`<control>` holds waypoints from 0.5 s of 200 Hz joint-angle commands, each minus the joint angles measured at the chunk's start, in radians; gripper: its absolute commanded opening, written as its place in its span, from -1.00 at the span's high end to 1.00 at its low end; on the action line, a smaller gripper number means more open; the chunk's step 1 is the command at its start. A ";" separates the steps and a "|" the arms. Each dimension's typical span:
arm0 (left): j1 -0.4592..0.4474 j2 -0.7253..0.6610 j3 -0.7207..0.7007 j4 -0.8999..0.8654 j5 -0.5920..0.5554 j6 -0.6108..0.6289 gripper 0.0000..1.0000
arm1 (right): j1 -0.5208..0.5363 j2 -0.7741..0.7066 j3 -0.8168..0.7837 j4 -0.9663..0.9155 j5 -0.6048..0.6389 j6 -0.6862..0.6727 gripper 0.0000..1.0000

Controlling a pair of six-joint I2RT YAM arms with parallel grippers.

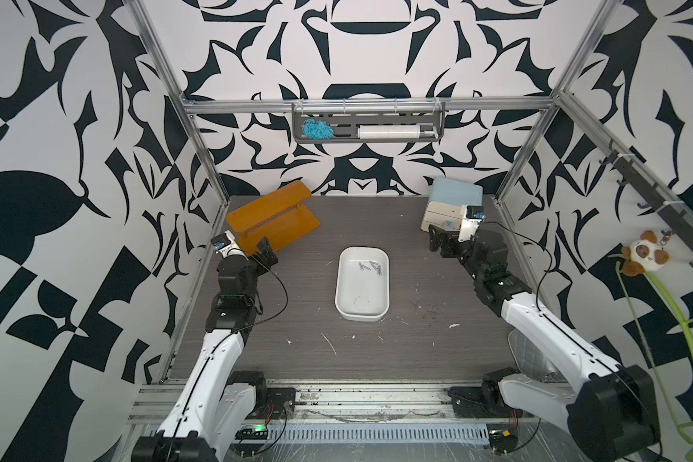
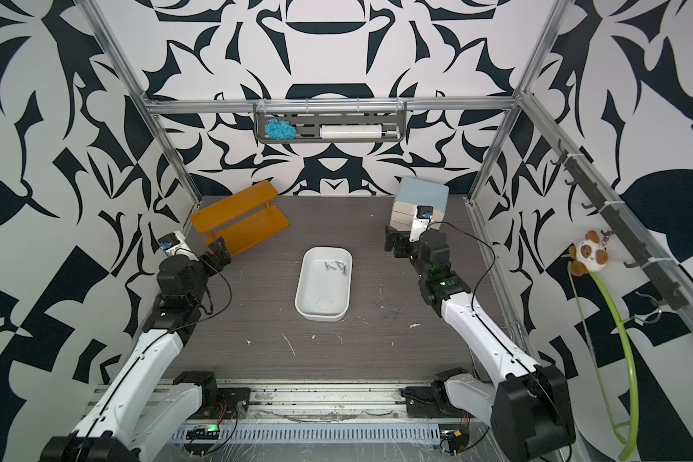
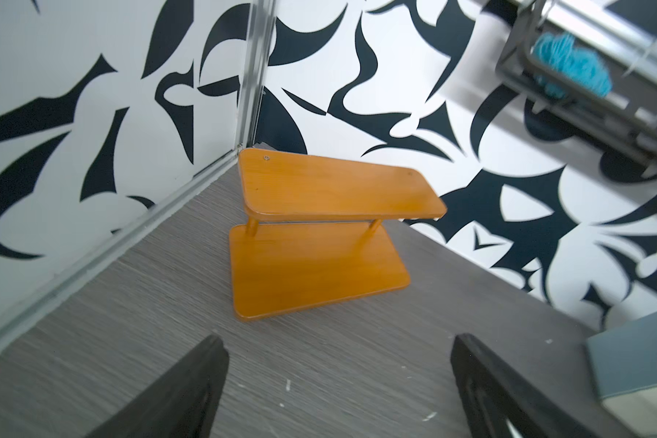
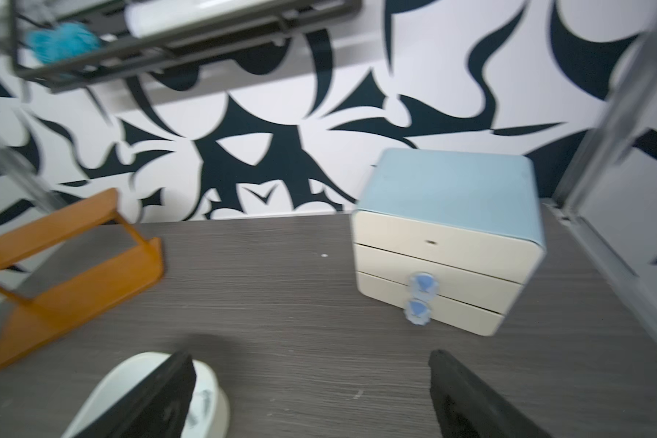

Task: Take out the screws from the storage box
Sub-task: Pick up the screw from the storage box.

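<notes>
White plastic dead centre: the shallow rectangular storage box (image 1: pixel 359 286) (image 2: pixel 323 286) with rounded corners sits in the middle of the grey wood-grain surface (image 1: pixel 417 340), long side running twelve to six. We see the small silver-grey metal screws (image 1: pixel 371 267) (image 2: pixel 336 267) in a loose cluster inside it, up at its twelve-to-one end; the rest of its floor is bare.

Over at ten o'clock from the box, the black left gripper (image 1: pixel 268 250) (image 2: pixel 220 252) (image 3: pixel 336 341) hangs well apart from it, fingers spread wide with nothing between them. Its wrist view looks at the orange two-tier wooden shelf (image 1: pixel 273 216) (image 3: pixel 338 189) in the far corner at eleven.

At two o'clock we have the black right gripper (image 1: pixel 435 238) (image 2: pixel 391 238) (image 4: pixel 310 356), also spread wide and holding nothing, near the box but clear of it. Just beyond it, at one to two, stands the cream mini drawer cabinet (image 1: pixel 455 196) (image 4: pixel 448 182) with its pale blue top. In the right wrist view a blurred corner of the storage box (image 4: pixel 213 383) peeks out from behind one finger.
</notes>
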 commanded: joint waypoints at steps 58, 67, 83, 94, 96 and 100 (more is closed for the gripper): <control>-0.022 0.179 0.131 -0.470 0.236 -0.397 -0.98 | 0.224 0.293 0.483 -0.518 -0.079 -0.092 -0.44; -0.022 0.174 0.138 -0.472 0.227 -0.364 -0.92 | 0.251 0.333 0.500 -0.522 -0.054 -0.104 -0.43; -0.022 0.150 0.156 -0.472 0.259 -0.313 -0.97 | 0.283 0.433 0.543 -0.547 -0.056 -0.108 -0.23; -0.023 0.121 0.166 -0.476 0.263 -0.283 -0.99 | 0.308 0.503 0.589 -0.582 -0.066 -0.121 -0.07; -0.023 0.116 0.166 -0.476 0.262 -0.281 -0.99 | 0.314 0.518 0.598 -0.590 -0.064 -0.128 -0.06; -0.023 0.102 0.164 -0.475 0.261 -0.277 -0.99 | 0.326 0.545 0.618 -0.612 -0.055 -0.137 -0.04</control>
